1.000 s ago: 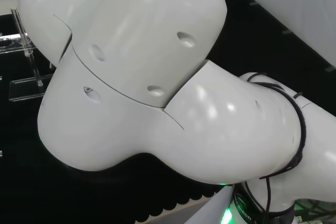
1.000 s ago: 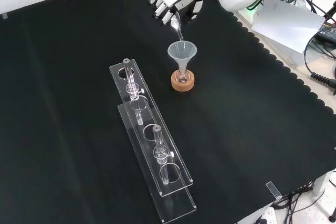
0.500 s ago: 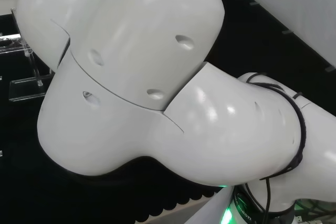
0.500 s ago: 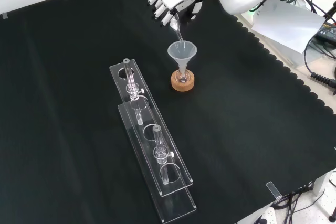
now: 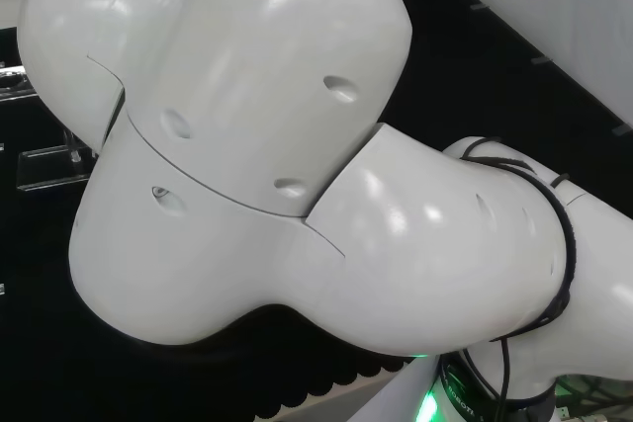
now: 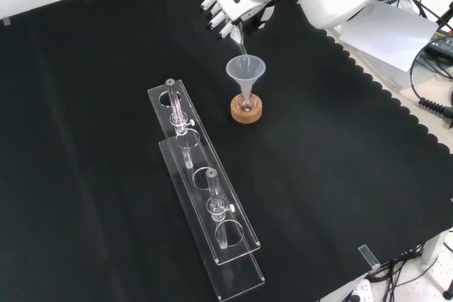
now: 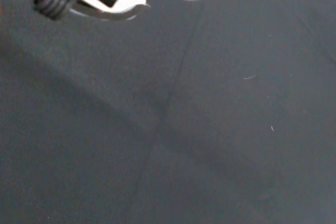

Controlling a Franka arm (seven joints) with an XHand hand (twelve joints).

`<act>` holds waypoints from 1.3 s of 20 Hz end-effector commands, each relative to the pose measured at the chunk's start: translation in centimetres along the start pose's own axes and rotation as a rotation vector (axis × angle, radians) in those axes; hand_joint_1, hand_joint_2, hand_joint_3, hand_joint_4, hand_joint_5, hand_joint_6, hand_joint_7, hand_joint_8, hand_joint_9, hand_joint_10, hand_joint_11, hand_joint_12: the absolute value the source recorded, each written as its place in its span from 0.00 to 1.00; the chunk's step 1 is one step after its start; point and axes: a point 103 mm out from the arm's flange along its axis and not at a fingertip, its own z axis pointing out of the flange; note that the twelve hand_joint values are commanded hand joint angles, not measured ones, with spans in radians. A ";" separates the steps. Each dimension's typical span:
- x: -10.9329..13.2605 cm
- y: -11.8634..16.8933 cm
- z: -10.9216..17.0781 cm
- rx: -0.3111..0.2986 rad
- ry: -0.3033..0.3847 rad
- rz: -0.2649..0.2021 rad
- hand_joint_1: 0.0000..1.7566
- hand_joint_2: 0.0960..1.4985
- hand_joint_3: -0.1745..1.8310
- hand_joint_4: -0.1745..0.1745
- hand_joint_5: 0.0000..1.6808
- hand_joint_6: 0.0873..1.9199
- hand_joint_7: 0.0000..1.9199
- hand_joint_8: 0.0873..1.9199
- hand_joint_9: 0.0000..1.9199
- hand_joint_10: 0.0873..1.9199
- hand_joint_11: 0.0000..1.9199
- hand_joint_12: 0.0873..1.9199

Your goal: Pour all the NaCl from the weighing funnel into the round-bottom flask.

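Weighing funnel (image 6: 238, 39) tilted in hand (image 6: 228, 6) – one funnel (image 6: 245, 72), one flask (image 6: 245, 104)

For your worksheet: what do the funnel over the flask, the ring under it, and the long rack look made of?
Funnel: clear glass or plastic, see-through with a pale sheen. Ring: cork, by its matte tan surface. Rack: probably clear acrylic, with flat glossy plates and bright edges.

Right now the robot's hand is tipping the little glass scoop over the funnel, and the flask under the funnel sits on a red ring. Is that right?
Nearly. The ring is not red: in the front view the flask sits on a brown cork ring. The rest holds: the hand is tipping the little weighing funnel over the funnel that stands in the flask.
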 end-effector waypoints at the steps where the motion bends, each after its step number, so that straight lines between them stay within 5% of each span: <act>1: 0.2 0.0 -0.3 0.004 -0.015 -0.002 0.61 0.39 0.52 1.00 0.65 0.54 0.37 0.30 0.55 0.17 0.40 0.57; 26: 0.8 0.0 -1.5 0.010 -0.142 0.004 0.61 0.39 0.52 1.00 0.65 0.54 0.37 0.30 0.55 0.17 0.39 0.57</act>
